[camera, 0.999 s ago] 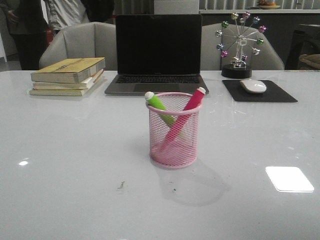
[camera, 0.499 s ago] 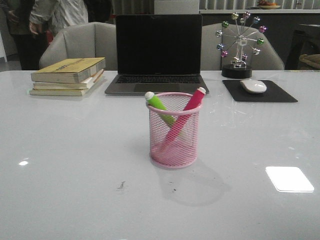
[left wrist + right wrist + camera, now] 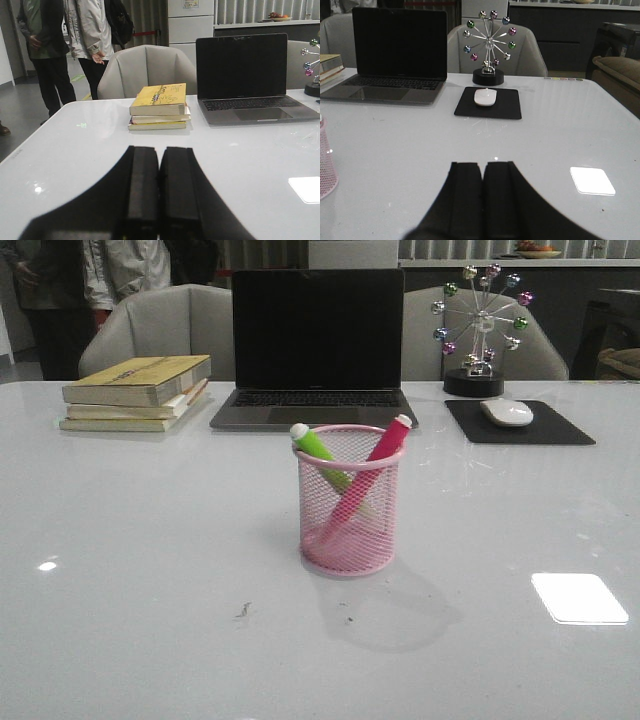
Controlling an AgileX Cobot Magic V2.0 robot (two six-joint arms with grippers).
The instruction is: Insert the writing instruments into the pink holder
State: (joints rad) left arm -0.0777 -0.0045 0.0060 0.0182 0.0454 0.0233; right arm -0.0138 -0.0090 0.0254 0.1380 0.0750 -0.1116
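Note:
The pink wire-mesh holder [image 3: 348, 502] stands upright at the middle of the white table. Both markers lean crossed inside it: the lime green marker [image 3: 316, 448] tips left, the pink-red marker [image 3: 380, 452] tips right, white caps above the rim. In the right wrist view only the pink holder's edge [image 3: 326, 165] shows. My left gripper [image 3: 159, 150] is shut and empty, low over the table facing the books. My right gripper [image 3: 482, 165] is also shut with nothing in it, facing the mouse pad. Neither gripper appears in the front view.
A stack of books [image 3: 137, 392] lies back left and an open laptop [image 3: 316, 350] sits behind the holder. A white mouse [image 3: 507, 412] rests on a black pad [image 3: 520, 424], with a ferris-wheel ornament [image 3: 480, 332] behind. Chairs and standing people [image 3: 90, 30] are beyond the table.
The people behind the table and my right gripper have shifted. The holder, the markers and my left arm stay as they were.

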